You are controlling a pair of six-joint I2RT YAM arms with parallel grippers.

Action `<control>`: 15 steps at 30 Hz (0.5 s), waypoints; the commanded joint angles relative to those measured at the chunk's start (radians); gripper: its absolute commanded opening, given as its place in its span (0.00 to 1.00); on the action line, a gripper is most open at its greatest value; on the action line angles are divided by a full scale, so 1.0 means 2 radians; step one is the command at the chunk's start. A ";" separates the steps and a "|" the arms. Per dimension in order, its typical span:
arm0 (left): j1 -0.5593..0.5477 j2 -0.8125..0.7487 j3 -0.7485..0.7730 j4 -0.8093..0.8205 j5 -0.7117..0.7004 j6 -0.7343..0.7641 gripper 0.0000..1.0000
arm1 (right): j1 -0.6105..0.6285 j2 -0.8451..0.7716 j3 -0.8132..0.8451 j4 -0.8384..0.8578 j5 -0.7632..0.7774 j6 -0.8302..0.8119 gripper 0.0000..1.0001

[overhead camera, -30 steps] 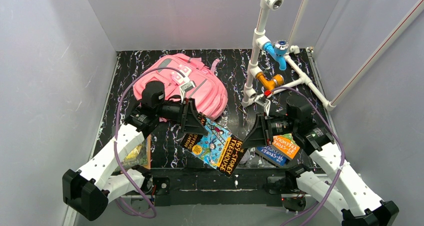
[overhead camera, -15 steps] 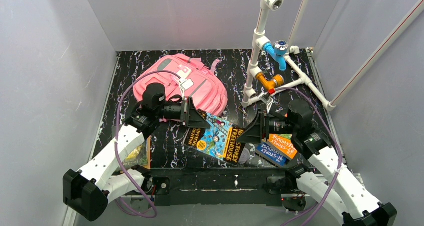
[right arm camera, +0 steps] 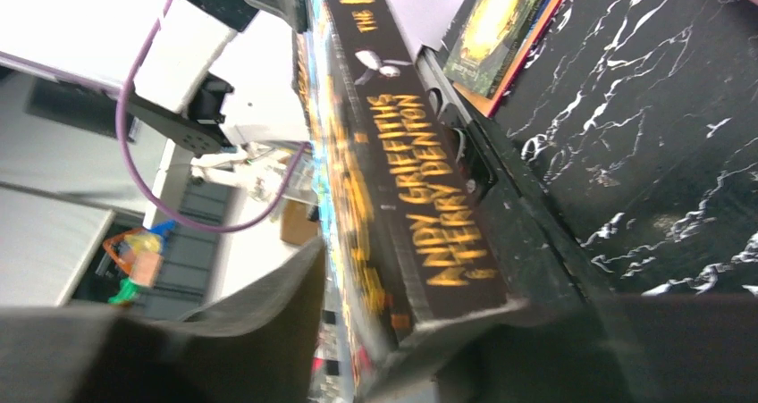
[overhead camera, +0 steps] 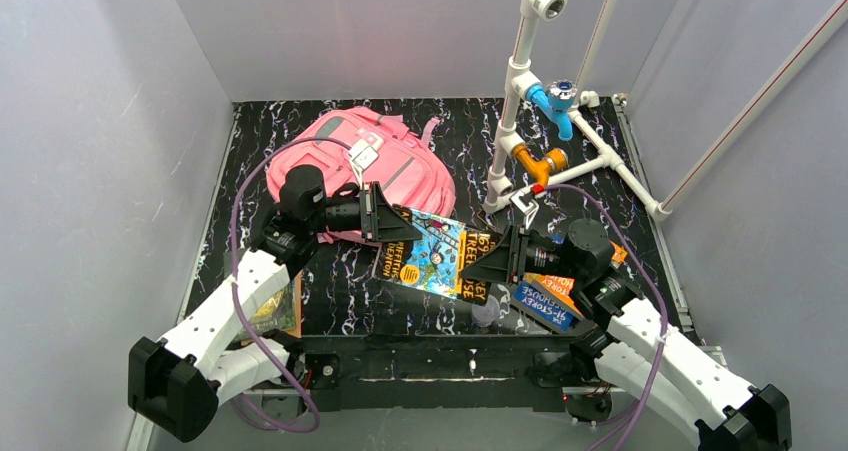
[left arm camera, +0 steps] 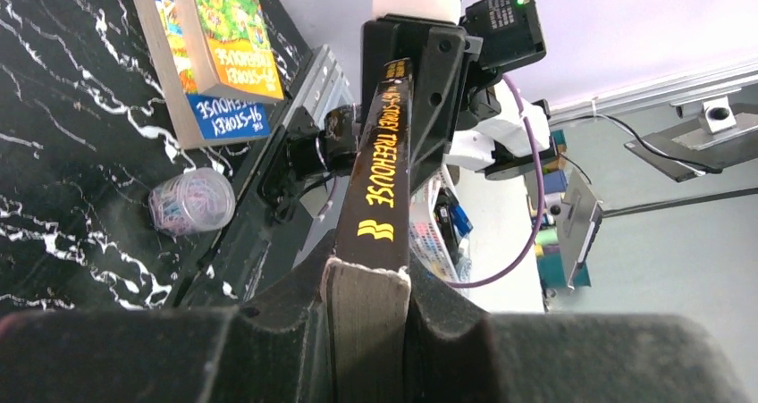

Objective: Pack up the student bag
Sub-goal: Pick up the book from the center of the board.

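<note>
Treehouse book [overhead camera: 435,256] bridging both tools, in front of the student bag [overhead camera: 375,161]

We see the left tool [overhead camera: 385,226] clamped narrow on the book's left edge. The right tool [overhead camera: 497,261] straddles the right edge, though we cannot tell whether it pinches. The bag lies back-left on the tabletop [overhead camera: 340,291], its near edge just beside the left tool. Bare marble shows beneath the book. A pipe frame [overhead camera: 520,121], a stack of books [overhead camera: 555,296] and a jar of clips [overhead camera: 484,314] crowd the right side.
</note>
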 commanded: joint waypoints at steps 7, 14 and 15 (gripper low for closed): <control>0.014 0.010 0.077 -0.374 -0.309 0.244 0.76 | 0.002 -0.036 0.023 -0.234 0.206 -0.074 0.01; -0.092 0.031 0.075 -0.330 -0.531 0.339 0.80 | 0.003 -0.077 0.023 -0.274 0.282 -0.061 0.01; -0.104 0.048 0.083 -0.325 -0.547 0.348 0.79 | 0.003 -0.082 0.023 -0.277 0.294 -0.058 0.01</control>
